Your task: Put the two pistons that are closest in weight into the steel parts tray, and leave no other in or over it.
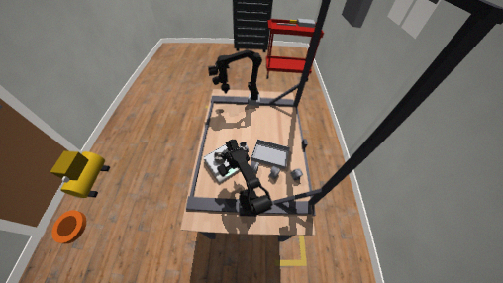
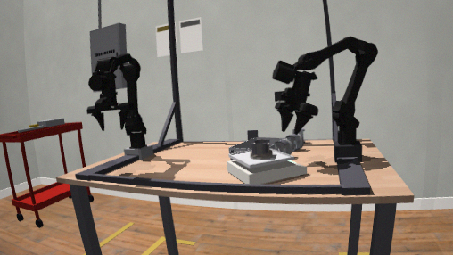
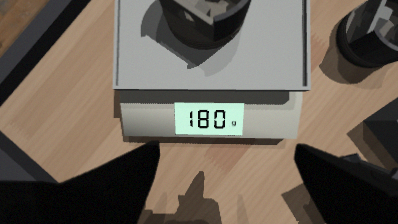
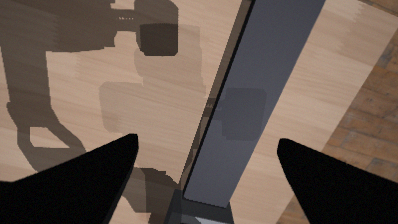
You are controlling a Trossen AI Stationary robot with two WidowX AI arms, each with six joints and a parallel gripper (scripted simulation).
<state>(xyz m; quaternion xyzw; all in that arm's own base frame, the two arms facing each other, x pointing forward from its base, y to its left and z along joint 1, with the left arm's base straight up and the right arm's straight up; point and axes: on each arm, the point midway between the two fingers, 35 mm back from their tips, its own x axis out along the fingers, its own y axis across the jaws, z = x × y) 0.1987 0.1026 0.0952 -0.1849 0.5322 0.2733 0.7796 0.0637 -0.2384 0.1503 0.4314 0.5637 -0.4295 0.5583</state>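
A dark piston [image 2: 260, 149] [image 3: 205, 25] stands on the pan of the white scale [image 2: 267, 174] [image 3: 150, 122], whose display reads 180 g. Another piston [image 1: 244, 145] [image 3: 370, 37] stands on the table beside the scale. Three more grey pistons [image 1: 254, 166] [image 1: 274, 172] [image 1: 296, 174] stand along the near side of the steel parts tray [image 1: 270, 153], which looks empty. My left gripper [image 2: 291, 129] [image 3: 226, 149] is open with nothing between its fingers, above the table on the display side of the scale. My right gripper [image 2: 113, 128] [image 4: 208, 143] is open and empty, high above the far end of the table.
A dark frame rail [image 2: 223, 185] [image 4: 250, 100] runs round the table edge, with uprights on the side beyond the tray. A small dark block [image 1: 304, 143] stands at that rail. The left arm's forearm hides part of the scale in the top view.
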